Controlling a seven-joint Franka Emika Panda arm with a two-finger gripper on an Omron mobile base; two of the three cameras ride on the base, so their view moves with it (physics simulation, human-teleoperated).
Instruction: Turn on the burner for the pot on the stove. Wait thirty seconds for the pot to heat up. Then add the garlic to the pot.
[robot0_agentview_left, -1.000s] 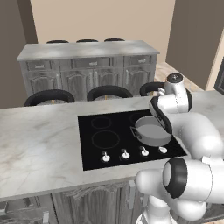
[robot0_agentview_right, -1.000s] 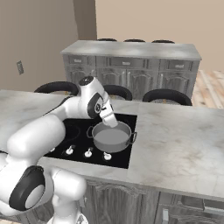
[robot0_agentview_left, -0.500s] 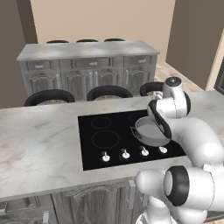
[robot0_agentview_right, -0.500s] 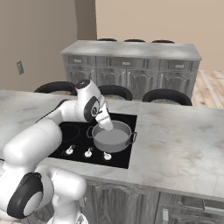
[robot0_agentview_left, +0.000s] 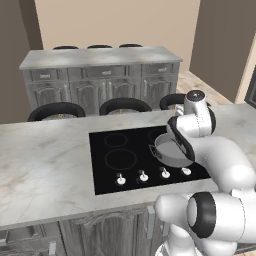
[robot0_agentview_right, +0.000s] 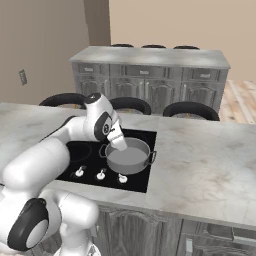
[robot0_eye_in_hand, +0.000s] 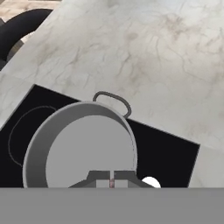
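**A:** So, where does the tool (robot0_eye_in_hand: 112, 180) stand?

**B:** It is clenched. From the hand camera the two tips are pressed almost together, with only a thin pinkish sliver between them. I take that sliver to be the garlic (robot0_eye_in_hand: 112, 183), pinched and not yet let go.

**A:** And below it?

**B:** The pot (robot0_eye_in_hand: 83, 146) is directly below, with its grey floor bare and nothing lying in it. It sits on the right near ring of the stove (robot0_eye_in_hand: 168, 148), and its two loop handles point to the left and right. A white knob (robot0_eye_in_hand: 151, 181) shows just beside the pot's rim.

**A:** What has changed in the last second?

**B:** Very little has. From the right base camera, the tool (robot0_agentview_right: 121, 145) has crept a touch lower and further in over the pot (robot0_agentview_right: 131, 159), while its jaws have stayed shut. The pot has not shifted on the stove (robot0_agentview_right: 82, 155).

**A:** What does that mean for the task?

**B:** I judge the carry to be finished and the drop to be next. Opening the jaws should land the bulb inside the pot, well away from the marble surface (robot0_agentview_right: 200, 160). I cannot tell whether the burner is lit.
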